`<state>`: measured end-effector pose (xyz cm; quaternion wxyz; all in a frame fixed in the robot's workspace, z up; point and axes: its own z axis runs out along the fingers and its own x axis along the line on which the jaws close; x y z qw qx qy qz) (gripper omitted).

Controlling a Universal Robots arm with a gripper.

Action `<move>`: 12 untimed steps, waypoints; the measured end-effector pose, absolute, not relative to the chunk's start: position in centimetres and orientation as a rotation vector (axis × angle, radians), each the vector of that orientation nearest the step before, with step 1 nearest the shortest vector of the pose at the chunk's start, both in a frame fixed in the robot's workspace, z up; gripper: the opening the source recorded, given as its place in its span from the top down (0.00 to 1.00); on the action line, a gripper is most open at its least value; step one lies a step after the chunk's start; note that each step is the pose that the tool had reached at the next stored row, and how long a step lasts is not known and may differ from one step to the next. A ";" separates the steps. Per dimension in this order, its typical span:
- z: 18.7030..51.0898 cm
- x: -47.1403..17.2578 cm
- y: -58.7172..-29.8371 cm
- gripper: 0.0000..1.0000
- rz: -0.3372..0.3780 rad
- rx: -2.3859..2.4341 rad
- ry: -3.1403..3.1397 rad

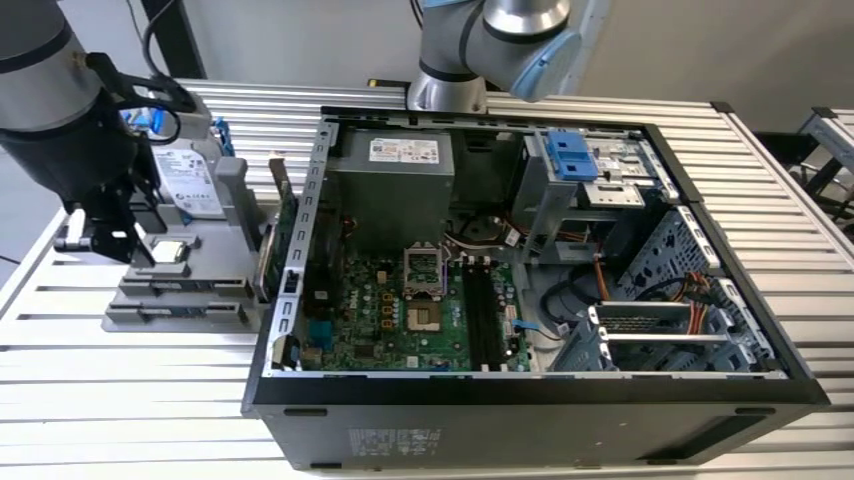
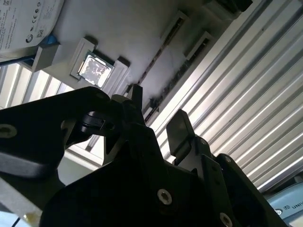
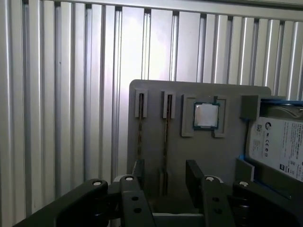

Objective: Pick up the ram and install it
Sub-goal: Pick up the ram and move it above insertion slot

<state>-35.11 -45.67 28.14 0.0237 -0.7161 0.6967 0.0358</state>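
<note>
The arm (image 1: 60,110) points straight down over the gray fixture (image 3: 222,156), claw (image 3: 165,172) spread open and empty; the ram (image 3: 165,137), on edge in its slot, lines up between the jaws.

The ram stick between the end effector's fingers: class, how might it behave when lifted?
The ram looks like a thin flat board, so it is probably stiff and light. Standing on edge in the gray holder, it would likely tip without that support. Its broad faces offer the open end effector good grip, so it is unlikely to slip.
</note>
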 end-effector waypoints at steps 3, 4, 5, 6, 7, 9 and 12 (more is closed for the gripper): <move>27.8 -35.1 -45.7 0.00 0.110 -2.206 2.166; 27.6 -35.1 -45.7 0.00 0.110 -2.203 2.169; 27.5 -35.1 -45.7 0.00 0.110 -2.201 2.171; 27.4 -35.1 -45.8 0.00 0.110 -2.200 2.173; 27.2 -35.1 -45.8 0.00 0.111 -2.199 2.174; 26.9 -35.0 -45.8 0.00 0.111 -2.199 2.175; 26.4 -34.8 -45.9 0.00 0.112 -2.199 2.175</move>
